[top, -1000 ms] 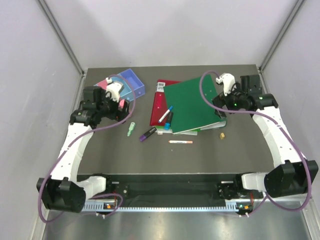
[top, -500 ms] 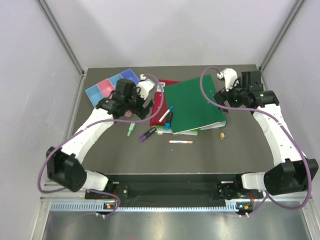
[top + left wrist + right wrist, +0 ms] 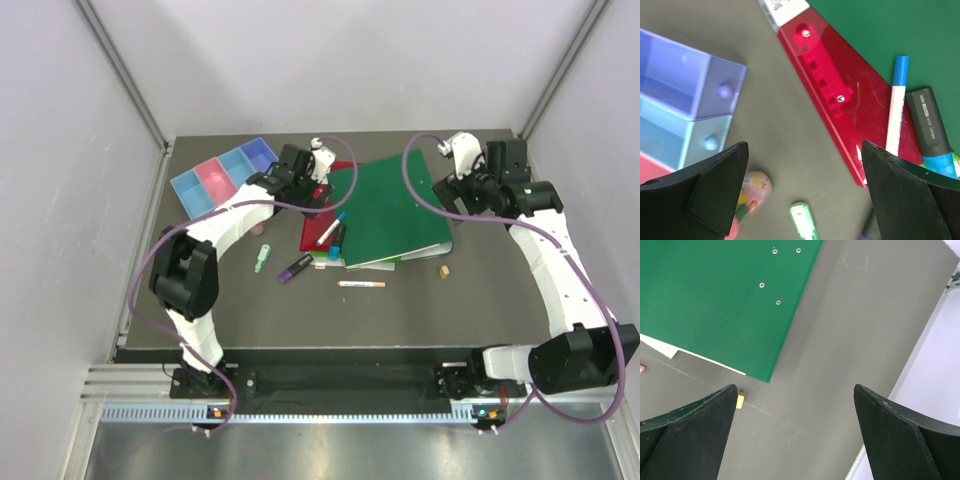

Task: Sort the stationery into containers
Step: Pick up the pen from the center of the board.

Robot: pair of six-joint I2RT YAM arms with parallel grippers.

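Left tool (image 3: 802,150) has swung from near the bins (image 3: 222,178) to above the red folder (image 3: 840,115), jaws apart; right tool (image 3: 795,390) also apart.

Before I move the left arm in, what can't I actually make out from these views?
- Left wrist: pink-capped bottle is half behind a black finger.
- Left wrist: pale green marker is cut off by the bottom edge.
- Left wrist: dark marker has its lower end behind the other finger.
- Right wrist: tan nub is partly behind a finger.
- Top external: red folder is mostly under the green binder.
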